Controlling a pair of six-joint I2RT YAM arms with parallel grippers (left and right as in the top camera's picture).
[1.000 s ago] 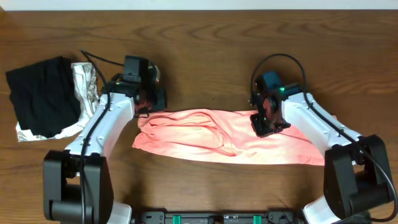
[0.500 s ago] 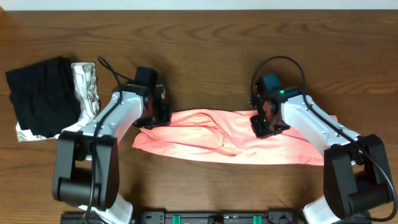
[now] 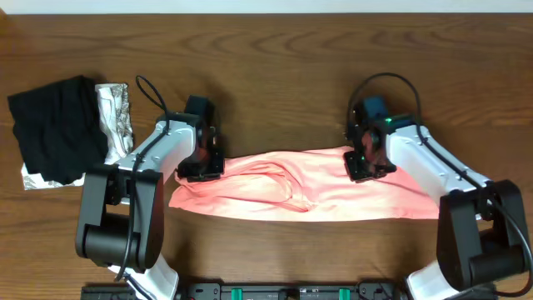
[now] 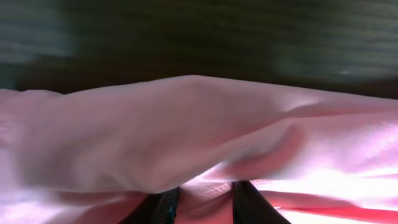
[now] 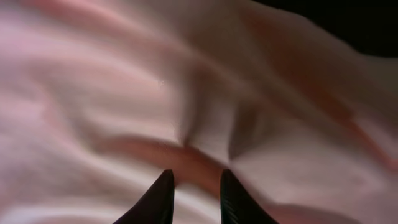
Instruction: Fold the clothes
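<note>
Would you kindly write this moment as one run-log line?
T-shirt: bunched band on table | left fingers: open on fabric | right fingers: at far edge, grip unclear

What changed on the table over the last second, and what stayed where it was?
The left gripper came back toward the robot onto the T-shirt at its left end, fingers still open at the cloth, and that end slid slightly left. The right gripper shifted a little to the right on the shirt's upper edge; whether it grips is unclear. The black garment and silvery cloth stayed put.
</note>
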